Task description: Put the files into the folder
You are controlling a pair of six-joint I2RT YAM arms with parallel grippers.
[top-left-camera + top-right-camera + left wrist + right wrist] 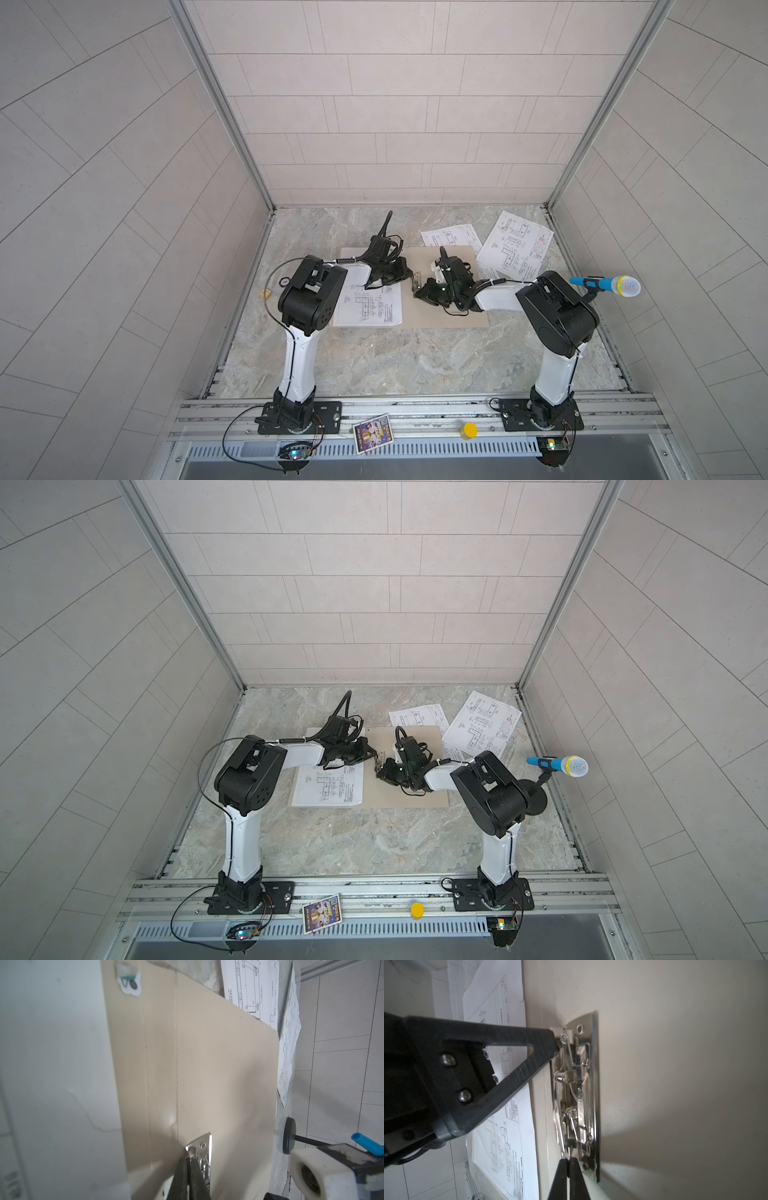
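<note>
Clearly thin and floppy, the white paper sheets printed with black line drawings should slide easily and are best pinched at a free edge. One sheet [368, 305] lies on the nine o'clock leaf of the open tan cardboard folder [436, 320] at mid-bench [374, 365], another sheet [451, 239] lies at its one o'clock, and a third sheet [515, 245] at two o'clock. Both arms reach in low with elbows bent. The left claw [188, 1159] and right claw [569, 1164] each have their fingers pressed together, seemingly empty, with tips against opposite ends of the silver metal clip [583, 1095].
</note>
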